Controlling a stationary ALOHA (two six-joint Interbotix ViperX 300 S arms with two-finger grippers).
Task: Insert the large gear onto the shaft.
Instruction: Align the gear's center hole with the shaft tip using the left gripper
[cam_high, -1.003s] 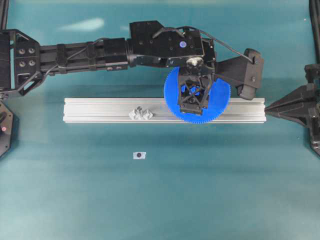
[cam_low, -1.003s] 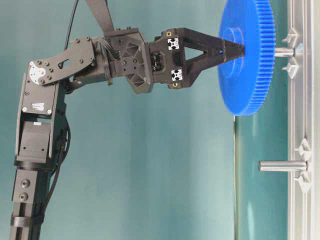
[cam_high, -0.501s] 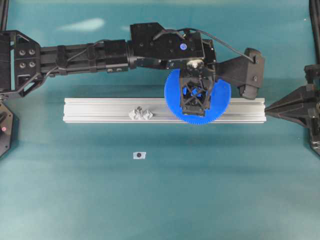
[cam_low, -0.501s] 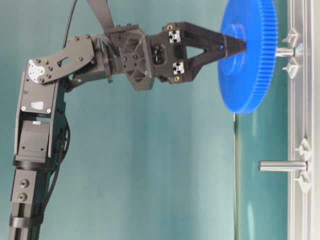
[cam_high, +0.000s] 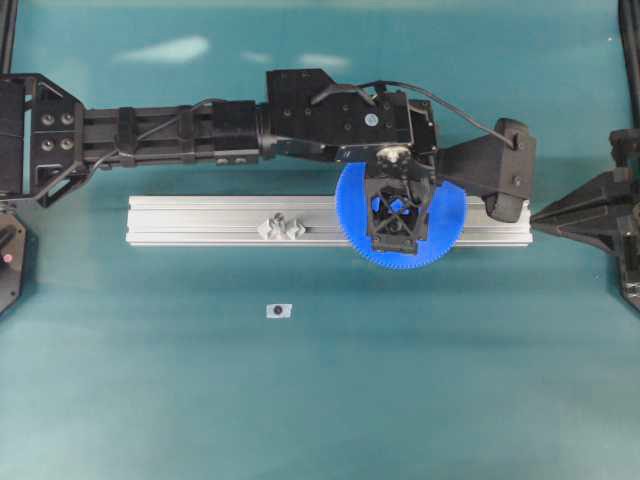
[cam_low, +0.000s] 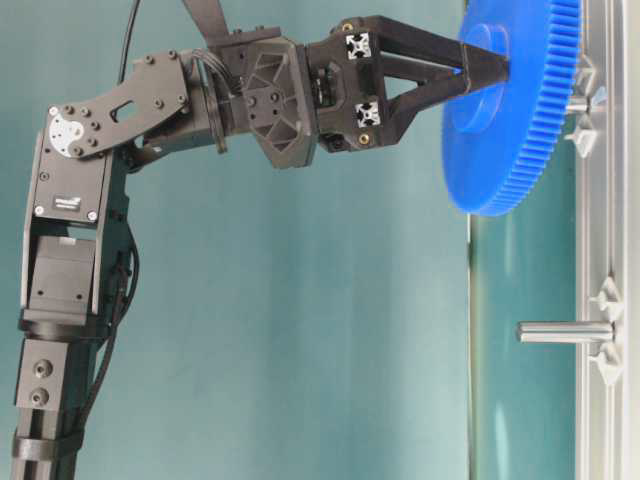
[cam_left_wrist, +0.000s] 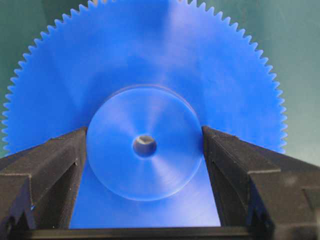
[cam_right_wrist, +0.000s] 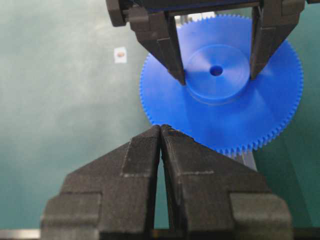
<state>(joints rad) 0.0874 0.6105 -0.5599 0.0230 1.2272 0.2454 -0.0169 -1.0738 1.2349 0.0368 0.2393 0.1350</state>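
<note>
1. Teal surface is carrying everything, and the long aluminium rail is lying across its middle in the overhead view.

2. My left arm is reaching across above the rail, and my left pincer is gripping the large gear by its raised hub, one finger on each side, with the disc tilted a little.

3. My right pincer is waiting at the rail's end with its jaws pressed together, holding nothing.

4. The shaft I am aiming for is showing only as a short silvery stub behind the gear in the table-level view, with its flanges against the rail; the other peg is standing bare further along.

5. Through the gear's centre hole something pale is glinting, off to one edge; I judge that to be the shaft tip, though I cannot be sure.

6. I am judging this as the alignment step, with the gear near the shaft but not seated. Next I am needing to square the disc to the shaft, centre the hole on its tip, then press along its axis before letting go.

7. A small white tag is lying apart, playing no part.
</note>
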